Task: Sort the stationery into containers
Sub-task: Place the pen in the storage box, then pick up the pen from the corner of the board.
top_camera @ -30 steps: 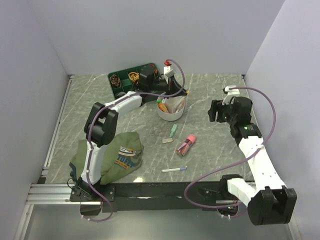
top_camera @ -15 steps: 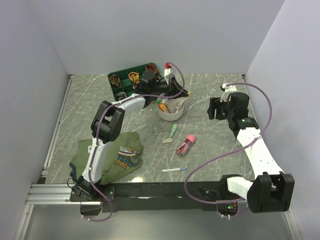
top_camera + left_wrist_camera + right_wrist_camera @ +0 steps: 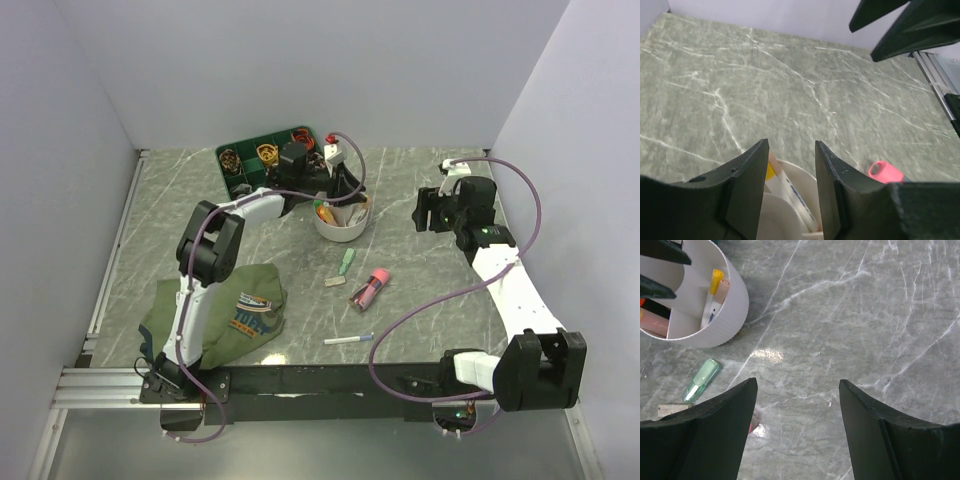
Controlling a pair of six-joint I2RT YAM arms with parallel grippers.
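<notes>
Over cup [image 3: 343, 234] rim: left gripper [image 3: 791, 147] spread; right gripper [image 3: 797, 385] spread over tabletop [image 3: 865, 315] nearby.

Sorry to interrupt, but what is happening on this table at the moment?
Two robot arms are sorting stationery into a white divided cup. The left claw hovers open and empty over the cup, which already holds several pens. The right claw hangs open above the table to its right. A green highlighter, a pink-capped tube of coloured pencils and a white pen lie loose on the table.
</notes>
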